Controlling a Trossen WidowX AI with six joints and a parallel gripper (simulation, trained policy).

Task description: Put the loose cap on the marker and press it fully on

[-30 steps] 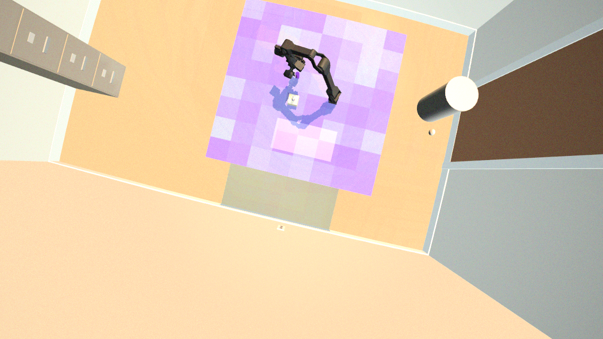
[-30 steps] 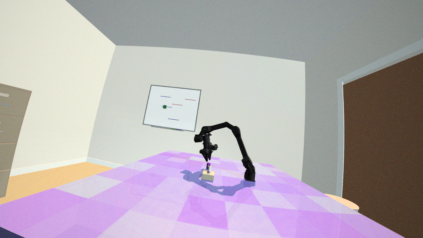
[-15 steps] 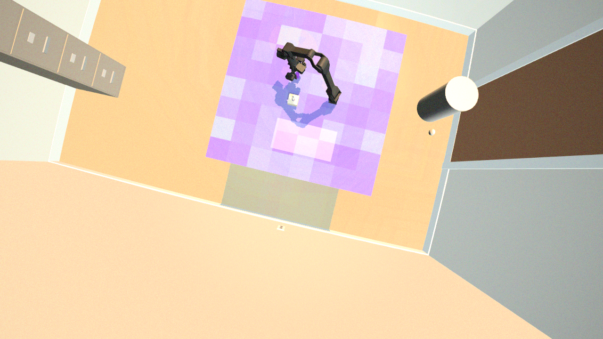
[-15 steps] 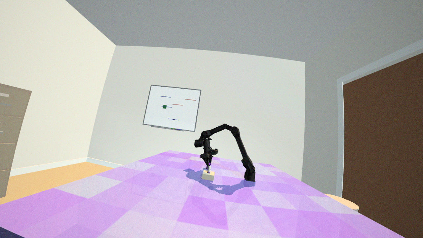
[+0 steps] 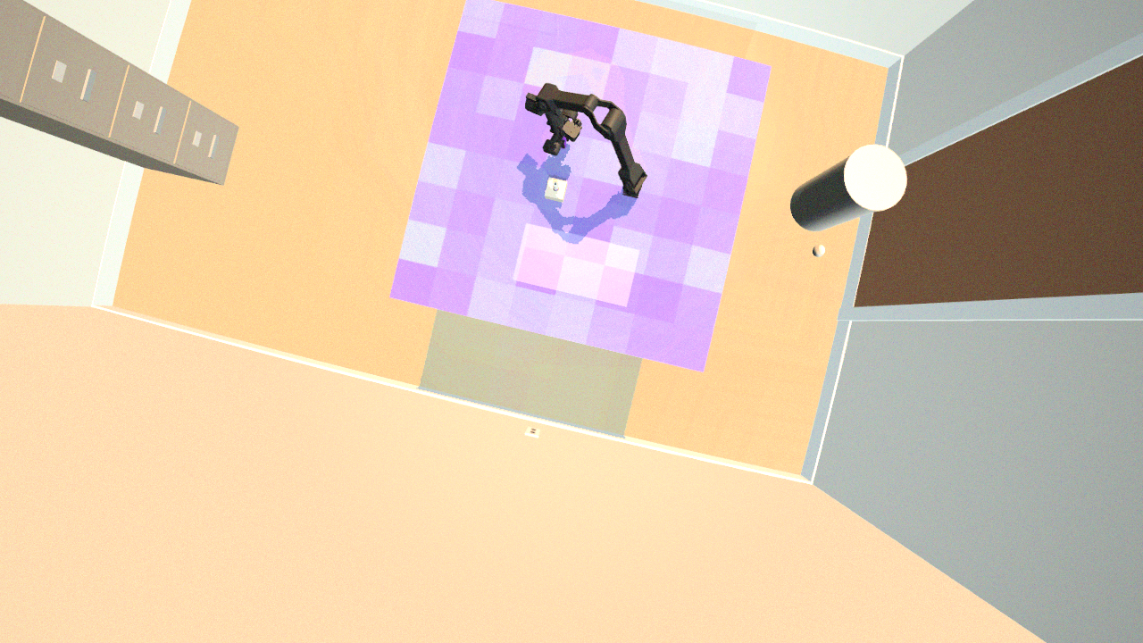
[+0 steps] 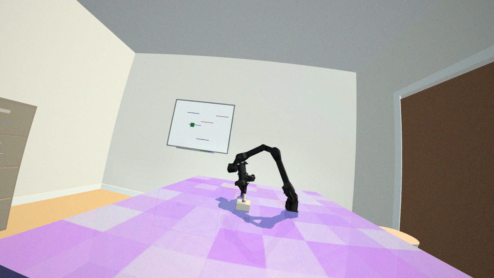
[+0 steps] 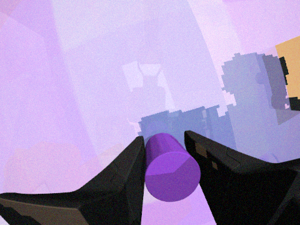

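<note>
The purple cap stands upright between the fingers of my gripper. In the wrist view the fingers lie close against both sides of the cap, and the gripper appears shut on it, low over the table. The white marker stands upright in the cream holder block, which is just below the cap in the top view. A corner of the holder block shows at the right edge of the wrist view. In the exterior view the cap is mostly hidden behind the marker and fingers.
The arm's base stands on the purple checked table top, right of the holder block. The arm arches over from there. Its shadow falls around the block. A round stool or column stands beyond the table's right edge.
</note>
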